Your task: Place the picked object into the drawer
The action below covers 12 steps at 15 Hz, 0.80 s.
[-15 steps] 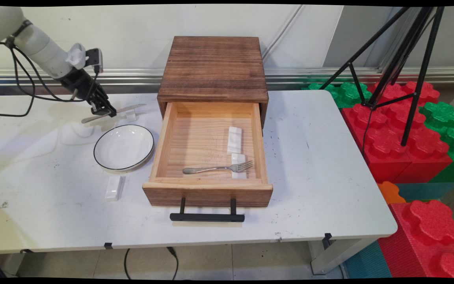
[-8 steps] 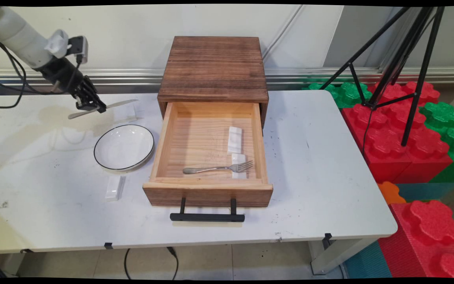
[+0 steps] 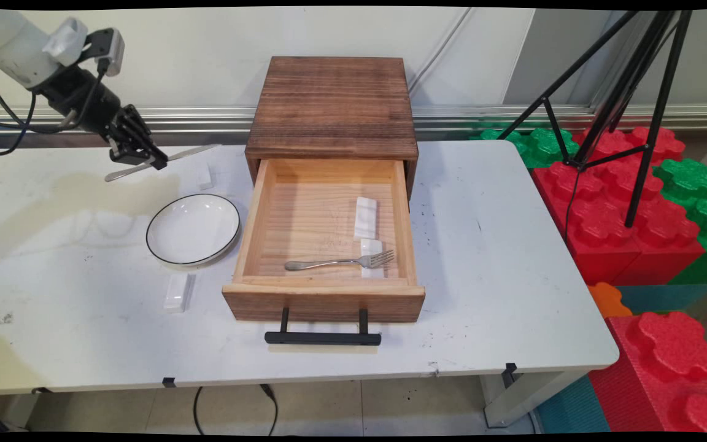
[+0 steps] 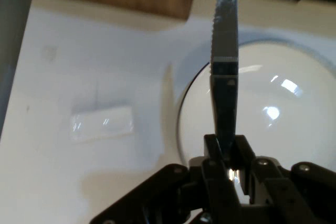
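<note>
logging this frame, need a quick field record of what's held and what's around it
gripper: shut on knife, held above the table
knife: roughly level, blade toward the box
below knife: white rest, plate
drawer: open, holds fork and two white rests
fork: tines lying on the nearer rest
near plate: another white rest on the table
</note>
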Tool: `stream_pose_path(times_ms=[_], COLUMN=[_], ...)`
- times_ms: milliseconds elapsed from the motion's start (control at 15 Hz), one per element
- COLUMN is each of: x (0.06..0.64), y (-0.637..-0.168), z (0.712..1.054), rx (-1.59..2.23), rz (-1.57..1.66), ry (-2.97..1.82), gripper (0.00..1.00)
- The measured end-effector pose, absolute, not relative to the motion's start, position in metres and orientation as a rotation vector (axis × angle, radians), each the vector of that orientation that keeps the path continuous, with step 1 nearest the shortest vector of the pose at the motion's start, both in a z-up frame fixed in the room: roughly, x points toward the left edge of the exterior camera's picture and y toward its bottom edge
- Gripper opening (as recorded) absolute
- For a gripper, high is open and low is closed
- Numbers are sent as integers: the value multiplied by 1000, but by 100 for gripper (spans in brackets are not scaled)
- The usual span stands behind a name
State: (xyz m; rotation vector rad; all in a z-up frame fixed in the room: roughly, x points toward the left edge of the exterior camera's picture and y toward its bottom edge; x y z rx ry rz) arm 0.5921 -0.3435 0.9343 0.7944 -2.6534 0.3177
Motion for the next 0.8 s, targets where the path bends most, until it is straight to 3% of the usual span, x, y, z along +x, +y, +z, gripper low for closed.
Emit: stream_pose_path(times_ms=[800], x=[489], y=[-333], z=[975], rx=[620], rz=[294], ry=[-2478], gripper=[0])
